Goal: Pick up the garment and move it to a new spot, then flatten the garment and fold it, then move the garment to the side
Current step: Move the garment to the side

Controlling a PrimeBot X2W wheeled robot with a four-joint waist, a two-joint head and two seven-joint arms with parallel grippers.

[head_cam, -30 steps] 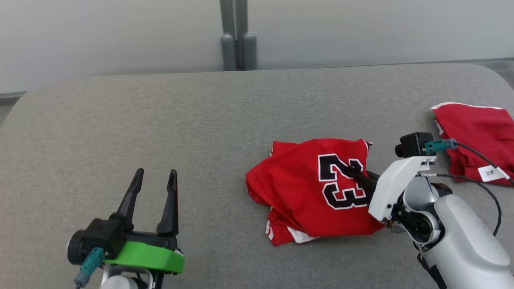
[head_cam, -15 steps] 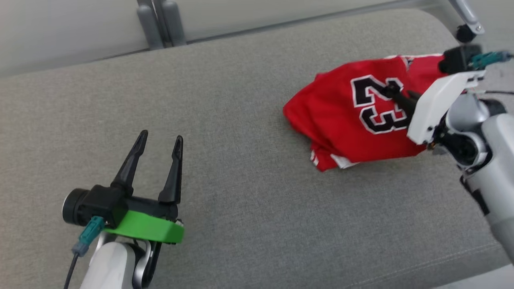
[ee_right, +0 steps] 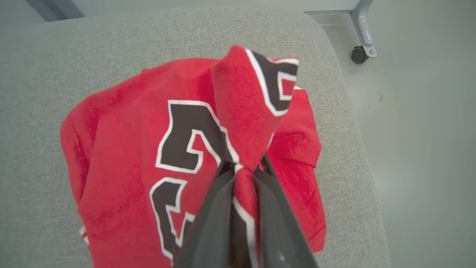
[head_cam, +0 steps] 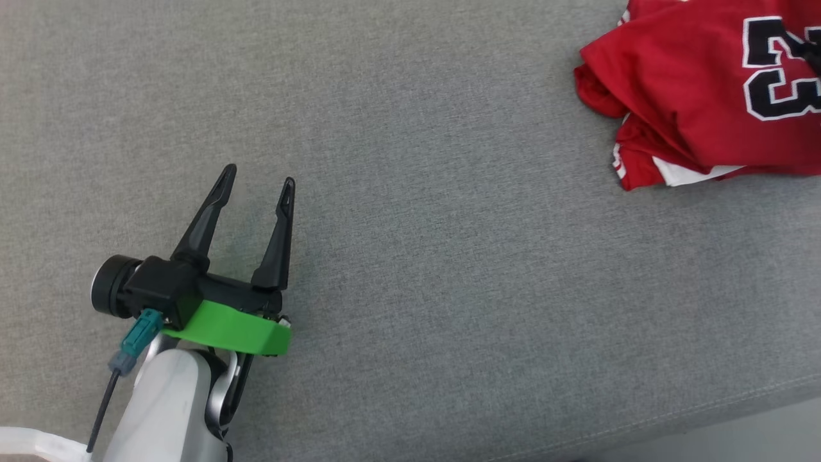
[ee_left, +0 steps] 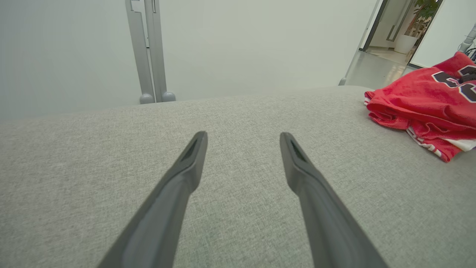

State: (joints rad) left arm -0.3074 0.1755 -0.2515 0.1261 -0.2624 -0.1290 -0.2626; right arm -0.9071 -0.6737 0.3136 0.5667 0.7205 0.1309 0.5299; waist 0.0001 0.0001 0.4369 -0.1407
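Observation:
The garment [head_cam: 699,83] is a red jersey with black, white-edged numerals, lying bunched at the head view's top right on the grey table [head_cam: 410,224]. It also shows at the right edge of the left wrist view as the garment [ee_left: 416,100]. In the right wrist view my right gripper [ee_right: 243,167] is shut on a pinched fold of the garment [ee_right: 119,149], and the fold stands up above the fingertips. My left gripper [head_cam: 258,176] hovers open over bare table at the lower left, far from the jersey; in its own view the left gripper [ee_left: 243,136] holds nothing.
The table's near edge [head_cam: 737,410] runs along the head view's lower right. A rounded table corner [ee_right: 334,74] lies close beside the jersey, with floor and a wheeled frame leg [ee_right: 362,52] beyond it. A grey post [ee_left: 148,52] stands behind the table.
The head camera has swung right and down, while the jersey slid to the top right and the right arm left that picture. The left gripper stays open; the right stays shut on the jersey.

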